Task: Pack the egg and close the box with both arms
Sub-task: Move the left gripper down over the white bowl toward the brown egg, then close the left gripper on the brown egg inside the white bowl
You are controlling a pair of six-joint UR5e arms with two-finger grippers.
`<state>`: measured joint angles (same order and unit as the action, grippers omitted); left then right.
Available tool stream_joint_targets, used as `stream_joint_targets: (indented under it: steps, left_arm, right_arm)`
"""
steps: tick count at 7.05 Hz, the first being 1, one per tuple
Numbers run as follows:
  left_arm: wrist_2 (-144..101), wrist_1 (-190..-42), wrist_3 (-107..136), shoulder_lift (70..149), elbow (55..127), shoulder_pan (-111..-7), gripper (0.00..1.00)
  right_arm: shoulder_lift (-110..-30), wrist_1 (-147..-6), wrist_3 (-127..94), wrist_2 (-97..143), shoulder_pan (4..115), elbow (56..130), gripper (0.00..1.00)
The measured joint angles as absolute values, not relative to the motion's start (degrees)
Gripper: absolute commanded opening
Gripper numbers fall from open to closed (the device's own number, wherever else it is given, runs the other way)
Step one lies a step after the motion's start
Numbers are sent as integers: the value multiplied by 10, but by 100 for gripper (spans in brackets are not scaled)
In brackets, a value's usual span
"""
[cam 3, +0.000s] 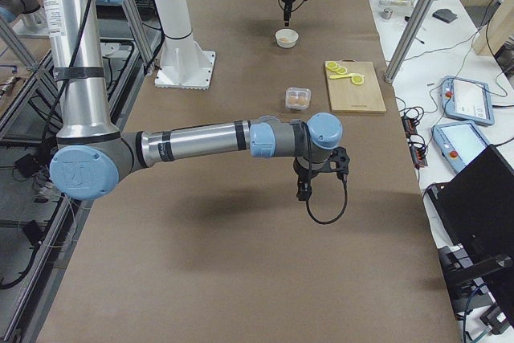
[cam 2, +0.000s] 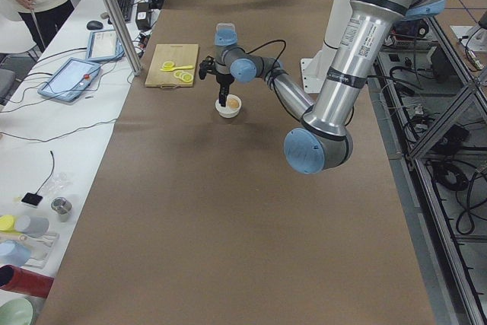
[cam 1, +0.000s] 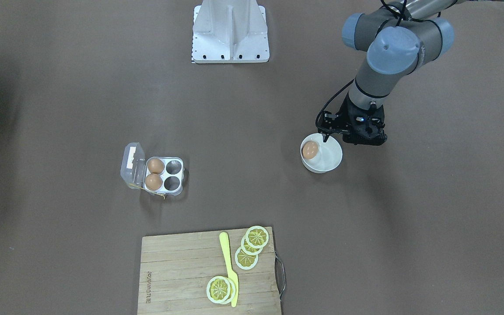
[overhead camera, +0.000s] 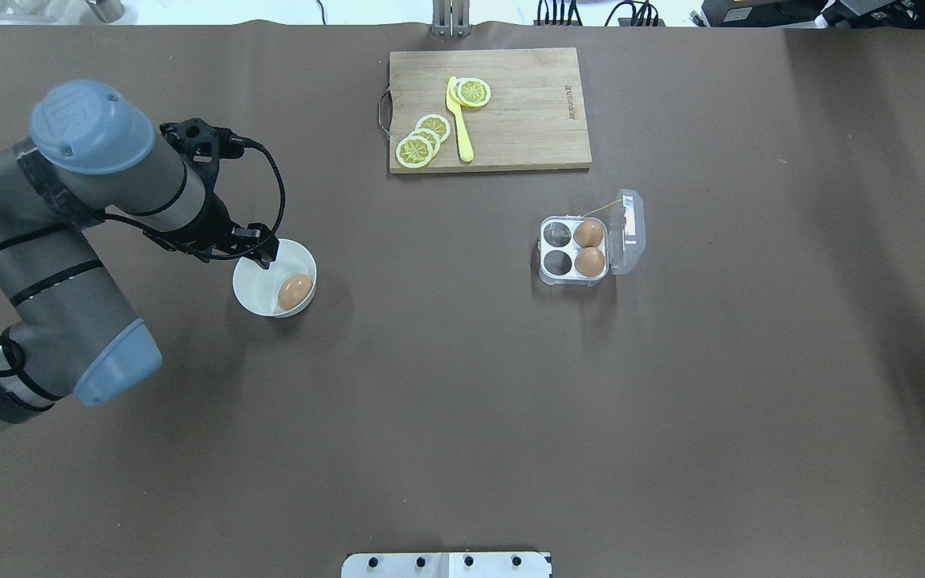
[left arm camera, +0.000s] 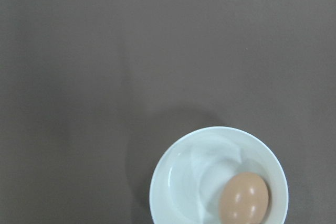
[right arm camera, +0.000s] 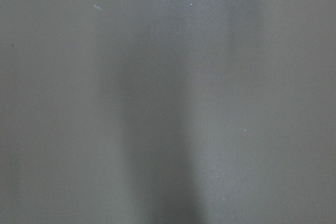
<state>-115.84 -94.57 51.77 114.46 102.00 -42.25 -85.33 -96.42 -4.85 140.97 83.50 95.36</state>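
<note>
egg (overhead camera: 295,291): smooth, light-brown, in round white bowl (overhead camera: 247,277) | left tool (overhead camera: 264,254) above rim | right tool (cam 3: 303,192) | both openings: cannot tell

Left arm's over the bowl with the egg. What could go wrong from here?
1. The smooth light-brown egg lies against one wall of the round white bowl, while the left arm's black fingers hang near the opposite rim: a straight descent may hit the rim or miss.
2. The clear plastic egg carton has free cells only beside two seated eggs; a sloppy drop could knock them.
</note>
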Motion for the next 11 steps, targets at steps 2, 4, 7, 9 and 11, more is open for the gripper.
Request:
stream_joint_targets:
  steps: [2,4,7,9,11]
  left_arm:
    - [-1151,-973,518,1151,990,-411,88]
    - [-1150,-1001,521,1153,965,-407,88]
    - [-1150,-1011,523,1162,946,-398,90]
    - [-1150,-1012,524,1166,943,-388,90]
    - [-1149,-1012,524,1169,940,-382,90]
  right_arm:
    - [-853,-964,-49,1410,835,954,100]
    - [-852,-964,-49,1411,835,954,100]
    - [-851,-964,-49,1411,835,953,100]
    - [-851,-964,-49,1411,835,953,100]
    - [-851,-964,-49,1411,835,953,100]
